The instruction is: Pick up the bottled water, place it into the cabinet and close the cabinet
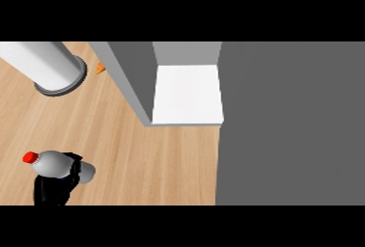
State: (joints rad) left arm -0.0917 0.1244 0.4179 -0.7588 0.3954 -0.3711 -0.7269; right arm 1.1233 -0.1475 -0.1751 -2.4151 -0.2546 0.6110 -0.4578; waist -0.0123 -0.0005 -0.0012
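My left hand (63, 179), black and curled round the bottled water (53, 164), grips it at mid-body near the table's (107, 135) front-left corner; my right hand does not show. The bottle lies tilted in the grasp, its red cap (30, 157) pointing toward the left edge, its body smooth, rounded and pale grey, partly hidden by my fingers. Beyond it, pale wood-grain table runs back to the cabinet (143, 82), whose grey side wall stands open toward me around a flat white shelf (187, 94); a broad dark grey panel (292, 125), probably the door, fills the right side. At the back-left corner stands a white cylinder (46, 65) on a grey ring base, with a small orange object (100, 67) just beside it. Risks, as I judge them: the smooth curved bottle may rotate or slide within my fingers because it is held off-upright; its cap or base may clip the cabinet's wall on entry; a tilted release may let it roll on the shelf.
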